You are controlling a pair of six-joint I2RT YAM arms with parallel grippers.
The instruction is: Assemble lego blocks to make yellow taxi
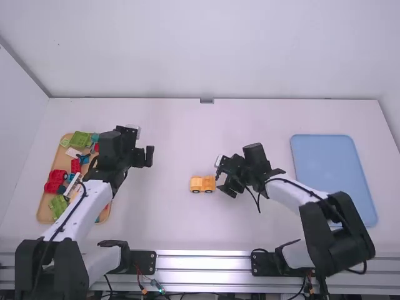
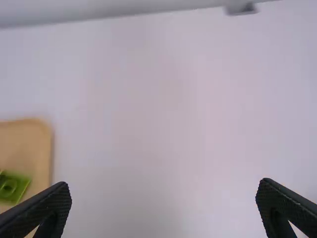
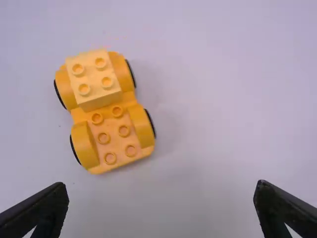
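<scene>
Two grippers, both spread wide, empty: left gripper (image 1: 122, 159) beside the left-hand tray (image 1: 41, 214); right gripper (image 1: 240, 175) just right of one yellow car (image 1: 208, 183), mid-table, which carries one paler block (image 3: 93, 78).

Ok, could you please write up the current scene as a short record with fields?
car base: yellow car base, four wheels, on the table
stacked on it: yellow block at one end, four bare studs on top
base's other end: six bare studs
left gripper: open, right of the tray
right gripper: open, near the car
far left: wooden tray of mixed pieces
far right: blue panel
</scene>
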